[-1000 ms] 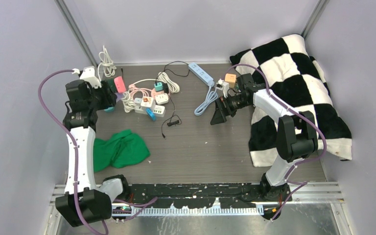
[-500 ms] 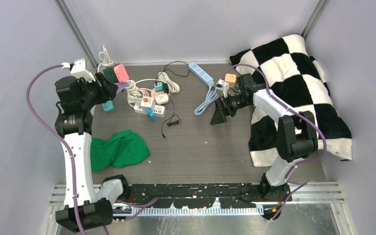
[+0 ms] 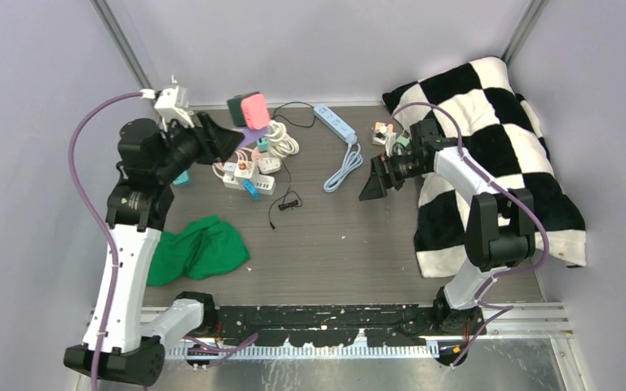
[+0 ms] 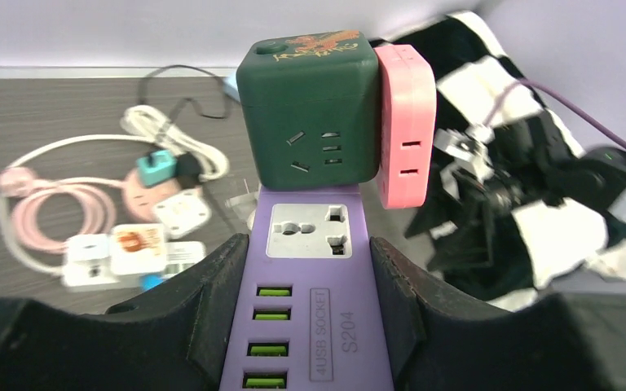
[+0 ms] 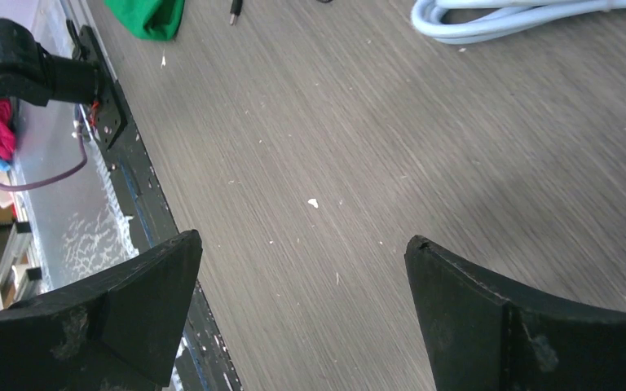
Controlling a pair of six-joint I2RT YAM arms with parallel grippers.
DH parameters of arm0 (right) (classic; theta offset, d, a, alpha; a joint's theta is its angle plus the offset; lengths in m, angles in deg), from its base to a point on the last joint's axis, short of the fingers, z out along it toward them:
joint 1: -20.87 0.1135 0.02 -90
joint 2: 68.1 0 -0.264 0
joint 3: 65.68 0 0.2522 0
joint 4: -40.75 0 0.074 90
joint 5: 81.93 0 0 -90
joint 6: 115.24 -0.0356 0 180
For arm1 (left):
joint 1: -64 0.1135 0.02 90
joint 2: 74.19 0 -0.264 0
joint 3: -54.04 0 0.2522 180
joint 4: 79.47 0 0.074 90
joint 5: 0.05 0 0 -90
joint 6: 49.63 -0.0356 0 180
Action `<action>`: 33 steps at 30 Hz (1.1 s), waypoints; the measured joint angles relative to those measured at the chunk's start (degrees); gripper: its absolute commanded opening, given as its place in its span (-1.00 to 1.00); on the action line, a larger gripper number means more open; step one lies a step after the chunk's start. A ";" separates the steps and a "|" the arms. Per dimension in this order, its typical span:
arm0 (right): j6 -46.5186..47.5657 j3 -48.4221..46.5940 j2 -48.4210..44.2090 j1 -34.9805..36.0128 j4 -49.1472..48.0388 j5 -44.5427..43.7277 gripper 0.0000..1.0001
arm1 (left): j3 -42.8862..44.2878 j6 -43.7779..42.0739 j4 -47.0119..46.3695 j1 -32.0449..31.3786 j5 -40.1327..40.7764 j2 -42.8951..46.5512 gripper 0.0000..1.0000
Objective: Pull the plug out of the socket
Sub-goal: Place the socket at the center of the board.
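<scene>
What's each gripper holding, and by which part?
Left gripper holds the purple power strip by its long sides, USB end. Right gripper: open, empty.

This looks like a robot test lab, not a home. Two robot arms (image 3: 126, 252) are bolted to a black rail (image 3: 326, 316) at the edge of a table (image 3: 334, 244). Plain pale walls (image 3: 318, 41) and metal posts (image 3: 122, 45) box the table in like a booth. A heap of plug boxes and cords (image 3: 249, 173) lies just past the left jaws. A checked blanket (image 3: 497, 122) lies behind the right jaws.
</scene>
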State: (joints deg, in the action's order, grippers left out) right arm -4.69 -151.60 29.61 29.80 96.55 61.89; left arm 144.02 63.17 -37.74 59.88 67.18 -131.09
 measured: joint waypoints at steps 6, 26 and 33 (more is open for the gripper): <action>-0.59 -0.02 -1.42 -4.96 0.02 0.85 0.99 | -0.02 0.79 -4.76 -16.24 3.30 -3.43 -0.99; -2.97 -0.04 -2.97 -18.14 -0.83 0.92 0.99 | -19.52 -8.94 -39.06 -44.92 9.73 -26.05 -0.99; -2.97 0.20 -2.97 -18.16 -1.27 0.92 0.99 | -28.70 -14.69 -54.75 -46.51 7.63 -28.30 -0.99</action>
State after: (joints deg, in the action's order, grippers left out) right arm -7.66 -151.41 26.64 11.64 95.28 62.81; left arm 115.32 48.49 -92.49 13.36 74.81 -159.40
